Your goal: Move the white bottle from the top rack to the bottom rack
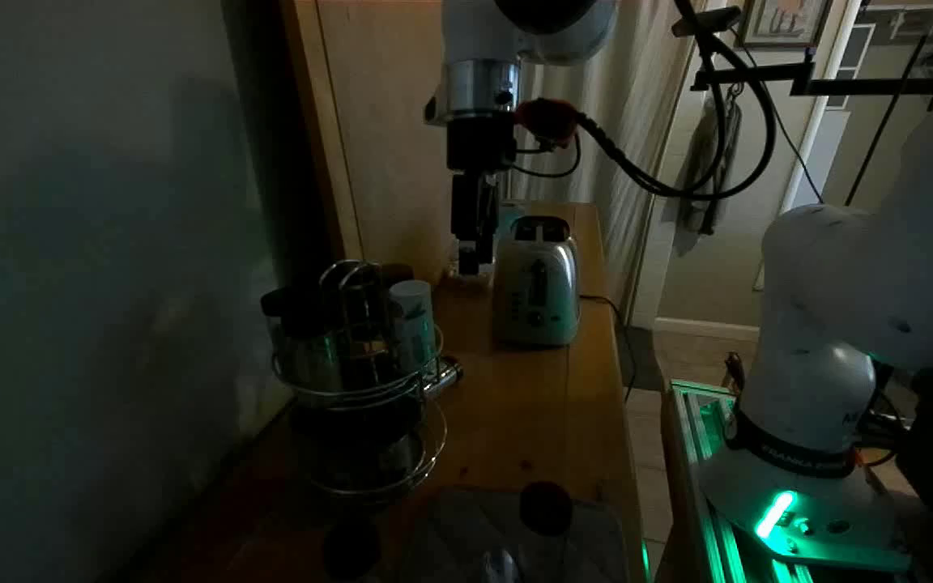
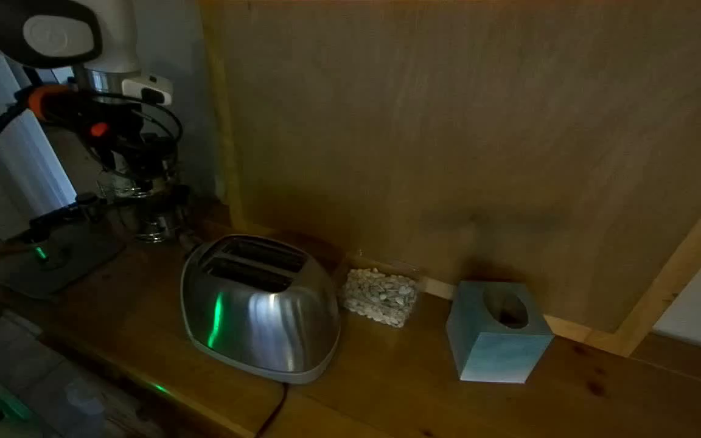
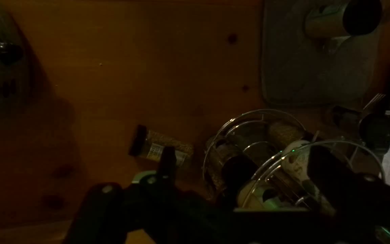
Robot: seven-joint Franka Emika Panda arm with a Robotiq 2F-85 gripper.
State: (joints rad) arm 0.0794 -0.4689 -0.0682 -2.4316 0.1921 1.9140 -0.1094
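Wooden table (image 1: 531, 421), toaster (image 2: 259, 319), wire stand (image 1: 361, 395), mat (image 3: 317, 73)

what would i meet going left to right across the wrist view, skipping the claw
Toaster, cut off by the left edge → dark-lidded jar lying on its side → wire stand. The grey mat, higher in the picture, overlaps the stand's span, so it gets no place.

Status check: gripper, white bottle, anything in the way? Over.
Gripper open, holding nothing. White bottle in top rack. Possible snag: dark-lidded jar lying beside bottom rack.
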